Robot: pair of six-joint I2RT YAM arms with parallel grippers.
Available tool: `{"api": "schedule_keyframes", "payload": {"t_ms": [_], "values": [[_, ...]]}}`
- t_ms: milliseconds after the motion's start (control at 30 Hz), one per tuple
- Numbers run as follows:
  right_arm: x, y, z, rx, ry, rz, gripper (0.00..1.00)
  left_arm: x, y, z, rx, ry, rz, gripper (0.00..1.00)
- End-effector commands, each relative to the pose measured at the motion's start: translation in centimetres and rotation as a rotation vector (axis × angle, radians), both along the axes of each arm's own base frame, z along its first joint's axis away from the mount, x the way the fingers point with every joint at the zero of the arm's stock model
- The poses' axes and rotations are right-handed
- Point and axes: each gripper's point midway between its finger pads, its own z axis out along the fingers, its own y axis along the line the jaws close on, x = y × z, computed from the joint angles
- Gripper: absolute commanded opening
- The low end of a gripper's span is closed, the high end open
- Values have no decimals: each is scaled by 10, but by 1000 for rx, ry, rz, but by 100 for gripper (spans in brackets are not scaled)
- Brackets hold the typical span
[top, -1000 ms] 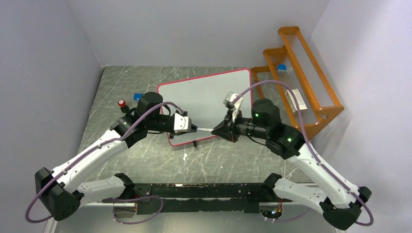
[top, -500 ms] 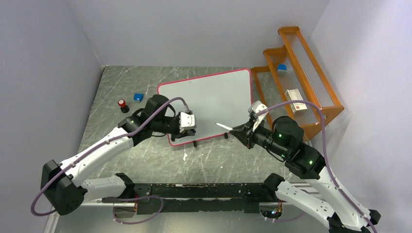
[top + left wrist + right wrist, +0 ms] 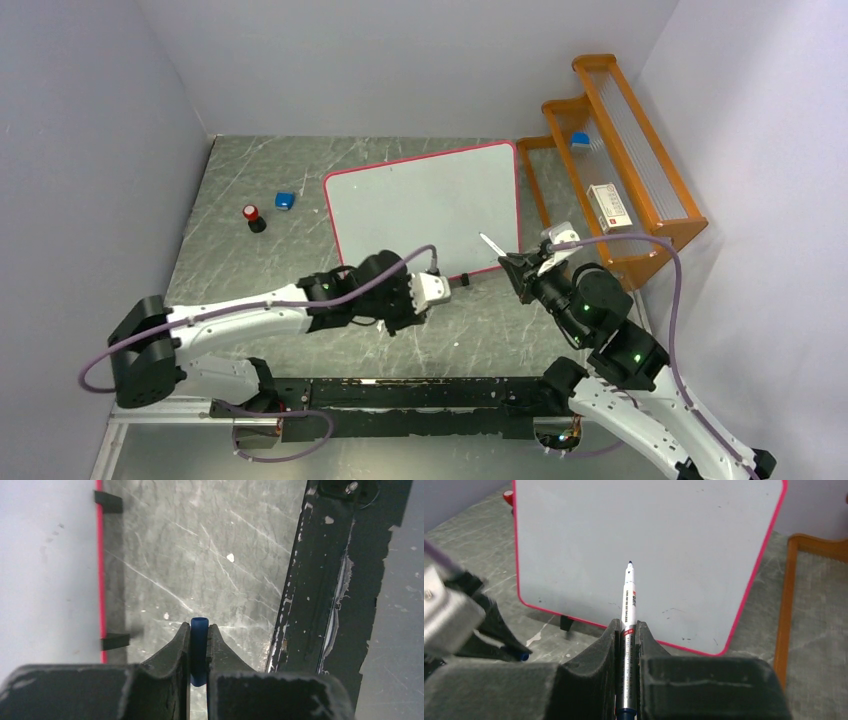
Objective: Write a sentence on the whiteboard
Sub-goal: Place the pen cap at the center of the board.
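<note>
- No wording clear enough to read anywhere.
- Marker (image 3: 628, 605), in the right gripper, over the near right part of the whiteboard (image 3: 649, 545): red and dark print running along the silver barrel, too small to make out.
- Box (image 3: 607, 207) on the orange rack (image 3: 562, 104), right of the whiteboard: white label with a red mark and fine lines, unreadable.
- Whiteboard face: only faint grey specks and smudges, forming no letters.

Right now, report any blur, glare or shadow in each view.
Top external: even light, no glare on the whiteboard. Right wrist: marker sharp, left gripper blurred at the left edge. Left wrist: blue cap sharp, own fingers dark and soft near the lens.
</note>
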Motion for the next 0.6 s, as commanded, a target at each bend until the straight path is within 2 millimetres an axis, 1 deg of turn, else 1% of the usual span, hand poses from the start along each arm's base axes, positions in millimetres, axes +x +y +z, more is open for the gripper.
{"api": "schedule_keyframes", "payload": {"t_ms": [0,100,300,400,467,567], "values": [[6,-16,10,54,-62,-93,0,2,-11,-33,69,0,128,6],[4,-18,8,66,-65,-95,0,-4,-17,-55,122,20,137,7],[4,-15,3,64,-54,-83,0,-3,-28,-87,192,51,133,10],[4,-16,3,63,-53,-86,0,-4,-33,-101,202,65,121,10],[4,-16,2,62,-53,-86,0,-3,-35,-109,221,73,120,12],[3,-17,2,61,-56,-90,0,-3,-36,-117,237,79,119,18]]}}
